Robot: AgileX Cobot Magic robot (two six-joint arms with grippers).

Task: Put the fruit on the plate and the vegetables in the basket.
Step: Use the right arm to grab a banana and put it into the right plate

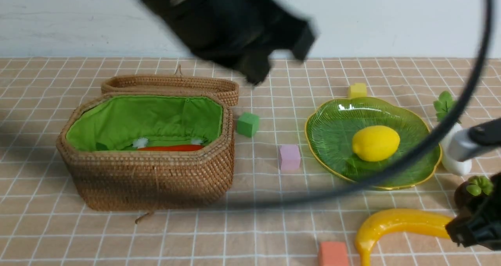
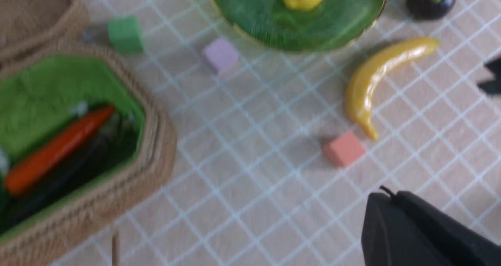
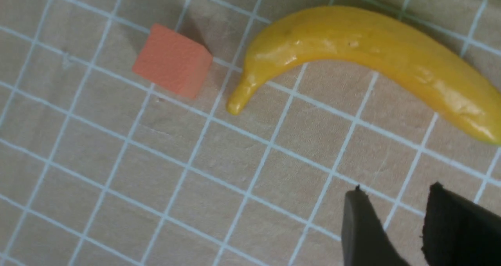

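Text: none legible
Radish (image 1: 456, 150): part hidden by R arm
Left jaws (image 2: 395, 197): together
Right jaws (image 3: 395, 191): apart, nothing btwn

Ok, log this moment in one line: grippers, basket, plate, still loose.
left gripper: shut, empty | right gripper: open, empty | basket: carrot, eggplant | plate: lemon | loose: banana, radish, mangosteen

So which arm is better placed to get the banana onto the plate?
Right, I'd say: its open gripper is near the banana, while the left gripper is shut.
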